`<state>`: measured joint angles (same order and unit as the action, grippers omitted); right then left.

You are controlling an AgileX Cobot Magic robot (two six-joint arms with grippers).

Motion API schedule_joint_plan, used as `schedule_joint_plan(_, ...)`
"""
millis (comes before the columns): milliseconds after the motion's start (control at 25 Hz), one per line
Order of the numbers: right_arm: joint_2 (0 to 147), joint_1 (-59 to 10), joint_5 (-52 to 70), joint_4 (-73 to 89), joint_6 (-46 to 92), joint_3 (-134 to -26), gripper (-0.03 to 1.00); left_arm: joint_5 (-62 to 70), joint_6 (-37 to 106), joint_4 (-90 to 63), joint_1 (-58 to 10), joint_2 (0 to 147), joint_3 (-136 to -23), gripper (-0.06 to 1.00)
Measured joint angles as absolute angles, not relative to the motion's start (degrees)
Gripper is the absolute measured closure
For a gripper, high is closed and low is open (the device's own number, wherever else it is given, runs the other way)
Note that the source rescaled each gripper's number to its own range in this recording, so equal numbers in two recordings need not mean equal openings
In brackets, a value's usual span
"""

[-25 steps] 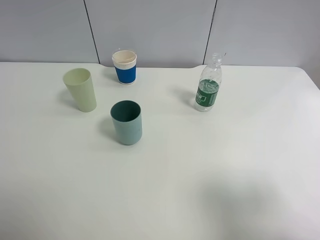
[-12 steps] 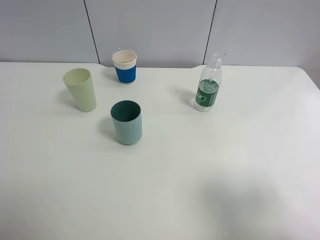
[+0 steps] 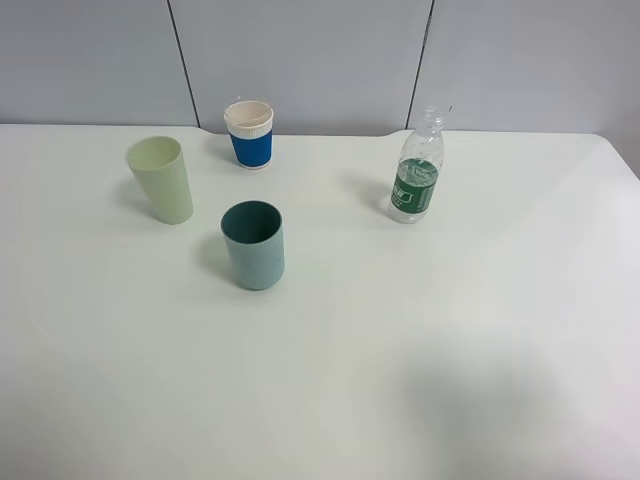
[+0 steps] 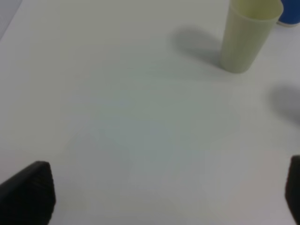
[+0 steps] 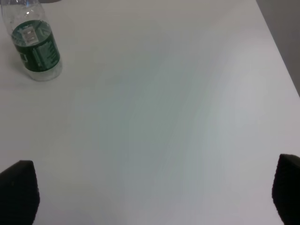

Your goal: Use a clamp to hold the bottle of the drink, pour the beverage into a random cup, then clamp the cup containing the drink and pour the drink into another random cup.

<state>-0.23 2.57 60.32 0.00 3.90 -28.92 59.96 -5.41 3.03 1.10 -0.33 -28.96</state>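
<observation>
The bottle (image 3: 416, 168), a clear ribbed plastic cylinder with a green label and no cap visible, stood upright on the smooth white table (image 3: 420, 340), with the teal cup (image 3: 253, 244), pale green cup (image 3: 161, 179) and blue paper cup (image 3: 249, 133) well apart from it on its other side. Both the left gripper (image 4: 164, 199) and right gripper (image 5: 150, 197) hung spread wide and empty above the table, the right one nearer the bottle. I judged the thin, slick, light bottle liable to tip or squeeze out liquid if clamped off-centre or too hard.
</observation>
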Motion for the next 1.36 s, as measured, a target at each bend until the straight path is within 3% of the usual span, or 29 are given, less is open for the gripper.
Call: schedule_joint_plan(1360,-0.23,2.57,60.32,0.0,3.9,-28.92,-0.03,59.96,-5.62,3.03,1.1,-0.33,-28.96,-0.06)
